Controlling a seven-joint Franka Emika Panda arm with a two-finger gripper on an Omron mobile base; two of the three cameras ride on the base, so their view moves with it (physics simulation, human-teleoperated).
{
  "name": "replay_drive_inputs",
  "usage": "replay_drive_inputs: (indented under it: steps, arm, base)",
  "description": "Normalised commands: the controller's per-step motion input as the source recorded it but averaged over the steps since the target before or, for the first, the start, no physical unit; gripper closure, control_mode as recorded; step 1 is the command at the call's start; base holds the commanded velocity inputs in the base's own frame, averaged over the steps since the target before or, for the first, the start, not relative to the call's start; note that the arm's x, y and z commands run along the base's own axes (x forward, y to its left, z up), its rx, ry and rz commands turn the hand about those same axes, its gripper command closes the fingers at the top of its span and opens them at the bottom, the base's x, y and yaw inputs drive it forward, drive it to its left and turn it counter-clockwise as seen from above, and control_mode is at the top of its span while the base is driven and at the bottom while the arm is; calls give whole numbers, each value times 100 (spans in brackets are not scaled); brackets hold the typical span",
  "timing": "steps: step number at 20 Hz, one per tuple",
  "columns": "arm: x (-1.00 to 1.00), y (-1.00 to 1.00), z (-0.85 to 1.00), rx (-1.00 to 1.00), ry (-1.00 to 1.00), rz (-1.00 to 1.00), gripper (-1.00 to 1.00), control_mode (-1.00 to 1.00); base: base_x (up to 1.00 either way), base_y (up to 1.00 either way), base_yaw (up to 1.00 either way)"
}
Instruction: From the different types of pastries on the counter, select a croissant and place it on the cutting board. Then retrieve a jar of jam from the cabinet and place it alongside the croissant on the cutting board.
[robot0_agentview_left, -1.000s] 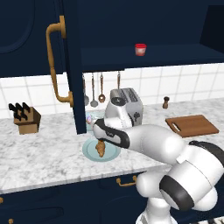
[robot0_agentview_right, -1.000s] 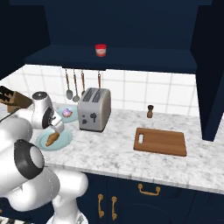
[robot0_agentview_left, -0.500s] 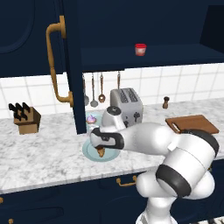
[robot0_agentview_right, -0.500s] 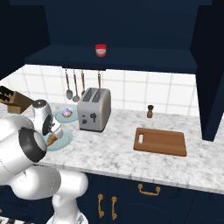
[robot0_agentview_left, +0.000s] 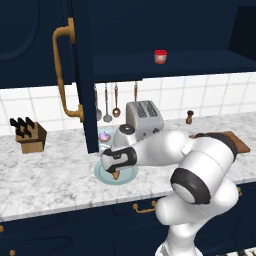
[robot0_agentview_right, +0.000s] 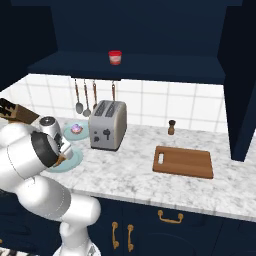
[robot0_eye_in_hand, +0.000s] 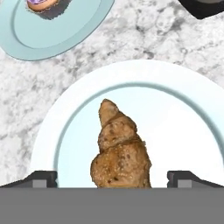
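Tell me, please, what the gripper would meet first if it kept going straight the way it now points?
Most likely the croissant, which lies between the open gripper fingertips on its pale blue plate; how far above it the tips are is unclear.

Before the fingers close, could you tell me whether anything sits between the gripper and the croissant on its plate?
Nothing visible does. In the hand view the open gripper looks straight down on the croissant, which lies between the two fingertips on its pale blue plate. The frosted cupcake sits apart on a second plate.
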Motion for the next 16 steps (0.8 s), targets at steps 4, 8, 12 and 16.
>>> replay_drive_inputs:
  steps: [4, 8, 12, 16]
  arm:
    - [12, 0, -10, 0, 3, 0, -100, -100]
    - [4, 0, -13, 0, 4, 0, -100, -100]
    - [0, 0, -20, 0, 5, 0, -100, -100]
    - [0, 0, -24, 0, 5, 0, -100, -100]
  base:
    - [0, 0, 0]
    - [0, 0, 0]
    - [0, 0, 0]
    - [0, 0, 0]
